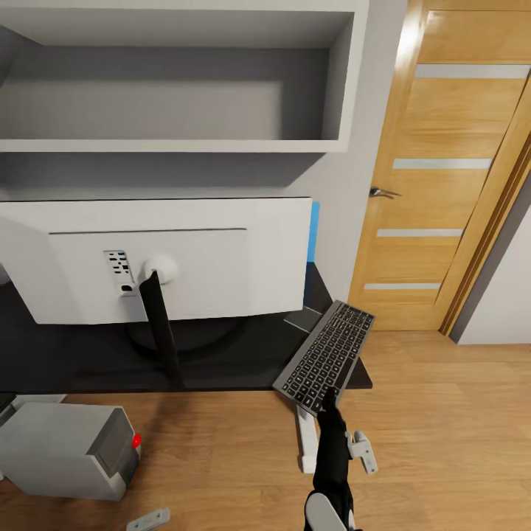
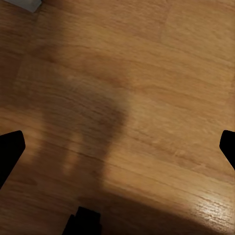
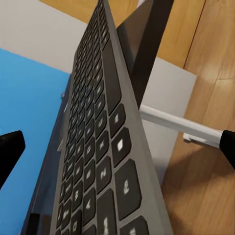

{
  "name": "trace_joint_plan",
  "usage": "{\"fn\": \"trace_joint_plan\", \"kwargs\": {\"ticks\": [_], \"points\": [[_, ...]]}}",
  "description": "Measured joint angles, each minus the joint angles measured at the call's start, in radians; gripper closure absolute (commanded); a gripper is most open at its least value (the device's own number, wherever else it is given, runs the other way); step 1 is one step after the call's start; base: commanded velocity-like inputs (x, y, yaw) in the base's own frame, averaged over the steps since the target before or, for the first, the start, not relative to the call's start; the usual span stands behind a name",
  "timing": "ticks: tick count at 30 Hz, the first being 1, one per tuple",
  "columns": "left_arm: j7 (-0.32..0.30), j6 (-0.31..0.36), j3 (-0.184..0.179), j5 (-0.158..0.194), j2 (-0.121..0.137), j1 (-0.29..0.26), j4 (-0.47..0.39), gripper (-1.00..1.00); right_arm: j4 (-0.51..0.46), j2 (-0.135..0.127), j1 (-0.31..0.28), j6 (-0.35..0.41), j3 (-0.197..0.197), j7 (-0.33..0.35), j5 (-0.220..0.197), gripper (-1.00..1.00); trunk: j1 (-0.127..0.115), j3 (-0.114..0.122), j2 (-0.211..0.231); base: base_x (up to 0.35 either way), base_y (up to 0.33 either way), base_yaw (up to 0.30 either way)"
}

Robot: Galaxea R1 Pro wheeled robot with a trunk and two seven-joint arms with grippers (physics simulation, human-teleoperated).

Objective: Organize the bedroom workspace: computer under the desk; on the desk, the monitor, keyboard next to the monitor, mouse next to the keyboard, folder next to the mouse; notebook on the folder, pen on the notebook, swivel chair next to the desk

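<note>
Right gripper [image 1: 330, 396] is open around the keyboard's [image 1: 327, 354] near end, its long axis running away across the worktop [image 1: 243, 354] corner beside the monitor [image 1: 221, 258].

White wall shelf [image 1: 177, 140] above; wooden door [image 1: 450, 169] beside, handle [image 1: 383, 192] silver.

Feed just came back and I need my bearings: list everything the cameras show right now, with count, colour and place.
monitor: one, white back towards the camera, black stand, on the desk
desk: one, black top, white leg, against the grey wall
keyboard: one, silver-grey with dark keys, at the desk's right end, overhanging the edge
folder: one, blue, glimpsed behind the monitor's right edge
computer: one, light grey, on the floor in front of the desk
wall shelf: one, white
door: one, wooden, right
floor: light wood
right gripper: black, at the keyboard's near end
left gripper: over bare floor, fingertips wide apart
</note>
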Motion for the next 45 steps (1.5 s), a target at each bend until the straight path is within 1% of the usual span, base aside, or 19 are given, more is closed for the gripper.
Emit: {"fn": "trace_joint_plan", "kwargs": {"ticks": [3, 7, 8, 13, 20, 24, 26, 27, 31, 32, 35, 36, 37, 38, 39, 42, 45], "points": [[0.0, 0.0, 0.001, 0.0, 0.0, 0.0, 0.0, -1.0, -0.007, -0.002, 0.0, 0.0, -0.001, 0.0, 0.0, -1.0, 0.0, 0.0, 0.0, 0.0, 0.0, 0.0], [0.001, 0.0, 0.001, 0.0, 0.0, 0.0, 0.0, -1.0, -0.013, -0.002, 0.0, 0.003, -0.03, 0.0, 0.0, -1.0, 0.0, 0.0, 0.0, 0.0, 0.0, 0.0], [0.001, 0.0, 0.001, 0.0, 0.0, 0.0, 0.0, -1.0, -0.014, -0.002, 0.0, 0.004, -0.043, 0.0, 0.0, -1.0, 0.0, 0.0, 0.0, 0.0, 0.0, 0.0], [0.002, 0.0, 0.001, 0.0, 0.0, 0.0, 0.0, -1.0, -0.03, -0.003, 0.0, 0.006, -0.064, 0.0, 0.001, -1.0, 0.0, 0.0, 0.0, 0.0, 0.0, 0.0], [0.002, 0.0, 0.001, 0.0, 0.0, 0.0, 0.0, -1.0, -0.074, -0.004, 0.0, 0.006, -0.069, 0.0, 0.003, -1.0, 0.0, 0.0, 0.0, 0.0, 0.0, 0.0], [0.002, 0.0, 0.001, 0.0, 0.0, 0.0, 0.0, -1.0, -0.082, -0.006, 0.0, 0.006, -0.07, 0.0, 0.003, -1.0, 0.0, 0.0, 0.0, 0.0, 0.0, 0.0], [0.002, 0.0, 0.001, 0.0, 0.0, 0.0, 0.0, -1.0, -0.09, -0.019, 0.0, 0.007, -0.07, -0.001, 0.002, -1.0, 0.0, 0.0, 0.0, 0.0, 0.0, 0.0], [0.002, 0.0, 0.001, 0.001, 0.0, 0.0, 0.0, -1.0, -0.116, -0.055, 0.0, 0.011, -0.069, -0.003, 0.0, -1.0, 0.0, 0.0, 0.0, 0.0, 0.0, 0.0], [0.002, 0.0, 0.0, 0.002, 0.0, 0.0, 0.0, -1.0, -0.165, -0.096, 0.0, 0.028, -0.068, -0.006, -0.002, -1.0, 0.0, 0.0, 0.0, 0.0, 0.0, 0.0], [0.001, 0.0, 0.0, 0.002, 0.0, 0.0, 0.0, -1.0, -0.196, -0.124, 0.0, 0.065, -0.074, -0.01, -0.007, -1.0, 0.0, 0.0, 0.0, 0.0, 0.0, 0.0], [0.001, 0.0, 0.0, 0.002, 0.0, 0.0, 0.0, -1.0, -0.231, -0.172, 0.0, 0.136, -0.093, -0.022, -0.031, -1.0, 0.0, 0.0, 0.0, 0.0, 0.0, 0.0], [0.001, 0.0, 0.0, 0.002, 0.0, 0.0, 0.0, -1.0, -0.249, -0.203, 0.0, 0.198, -0.127, -0.035, -0.068, -1.0, 0.0, 0.0, 0.0, 0.0, 0.0, 0.0], [0.001, 0.0, 0.0, 0.002, 0.0, 0.0, 0.0, -1.0, -0.255, -0.217, 0.0, 0.249, -0.159, -0.043, -0.1, -1.0, 0.0, 0.0, 0.0, 0.0, 0.0, 0.0], [0.001, 0.0, 0.0, 0.002, 0.0, 0.0, 0.0, -1.0, -0.258, -0.222, 0.0, 0.277, -0.178, -0.046, -0.116, -1.0, 0.0, 0.0, 0.0, 0.0, 0.0, 0.0], [0.001, 0.0, 0.0, 0.002, 0.0, 0.0, 0.0, -1.0, -0.261, -0.23, 0.0, 0.334, -0.217, -0.05, -0.143, -1.0, 0.0, 0.0, 0.0, 0.0, 0.0, 0.0], [0.001, 0.0, 0.0, 0.002, 0.0, 0.0, 0.0, -1.0, -0.262, -0.24, 0.0, 0.429, -0.297, -0.053, -0.172, -1.0, 0.0, 0.0, 0.0, 0.0, 0.0, 0.0], [0.001, 0.0, 0.0, 0.002, 0.0, 0.0, 0.0, -1.0, -0.262, -0.247, 0.0, 0.527, -0.392, -0.055, -0.187, -1.0, 0.0, 0.0, 0.0, 0.0, 0.0, 0.0]]}}
